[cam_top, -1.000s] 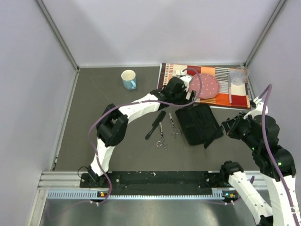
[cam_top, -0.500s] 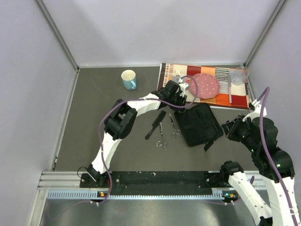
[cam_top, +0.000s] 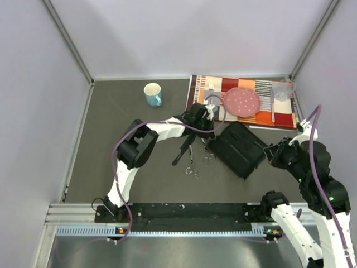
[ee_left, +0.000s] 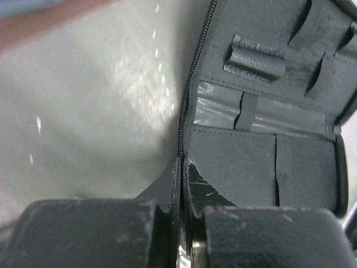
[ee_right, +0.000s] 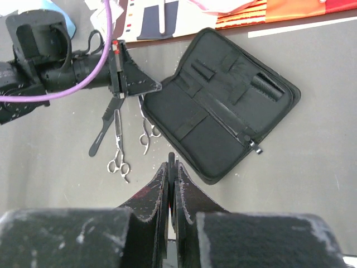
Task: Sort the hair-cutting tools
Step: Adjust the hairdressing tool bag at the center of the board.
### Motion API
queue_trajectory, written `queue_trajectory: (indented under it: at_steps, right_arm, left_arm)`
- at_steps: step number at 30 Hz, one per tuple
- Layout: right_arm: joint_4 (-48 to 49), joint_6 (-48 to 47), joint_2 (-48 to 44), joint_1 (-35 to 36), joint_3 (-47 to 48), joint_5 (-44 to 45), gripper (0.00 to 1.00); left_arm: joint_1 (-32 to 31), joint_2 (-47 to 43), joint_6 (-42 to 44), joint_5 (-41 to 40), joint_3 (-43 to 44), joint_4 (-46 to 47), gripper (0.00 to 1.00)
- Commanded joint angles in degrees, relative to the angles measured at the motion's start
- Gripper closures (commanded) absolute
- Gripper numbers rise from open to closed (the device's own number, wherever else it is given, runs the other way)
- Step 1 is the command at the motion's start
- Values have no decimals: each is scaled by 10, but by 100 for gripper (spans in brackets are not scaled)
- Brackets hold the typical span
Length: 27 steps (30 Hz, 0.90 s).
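The black zip case (cam_top: 242, 151) lies open at mid-table. My left gripper (cam_top: 210, 131) is shut on its zip edge near the left corner; the zipper runs between the jaws (ee_left: 183, 162), and the case's inner pockets (ee_left: 262, 162) fill the wrist view. Two silver scissors (ee_right: 117, 139) (ee_right: 143, 114) and the slim handled black comb (ee_right: 103, 134) lie left of the case (ee_right: 223, 100), just near of the left gripper (ee_right: 150, 85). My right gripper (ee_right: 172, 162) hovers on the near right side of the case, shut on a thin flat black comb seen edge-on.
A striped placemat (cam_top: 195, 89) at the back right carries a pink plate (cam_top: 241, 100), a clear cup (cam_top: 281, 90) and cutlery. A blue mug (cam_top: 152, 94) stands at the back left. Pale walls close in the table on three sides.
The left gripper has gone from open to shut on the case's edge and come down lower. The case has turned with it. The right arm has barely moved.
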Motion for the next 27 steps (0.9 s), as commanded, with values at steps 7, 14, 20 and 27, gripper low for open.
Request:
queue_trajectory:
  at_steps: [7,14,20,27]
  right_arm:
    - [6,17,-28,-1,-43,34,98]
    - [29,50,-13,-1,-54,83,99]
    - [75,93,13,-1,-83,87,100]
    - [93,106,45,-1,-83,110,100]
  left_arm:
    - [-18,-154,-400,-173,-268,177,100]
    - [-59,-185,-481,-272,-314,185,100]
    - [-98,-184,-473,-234,-308,201,100]
    - [-107,-165,-413,-178,-307,229,73]
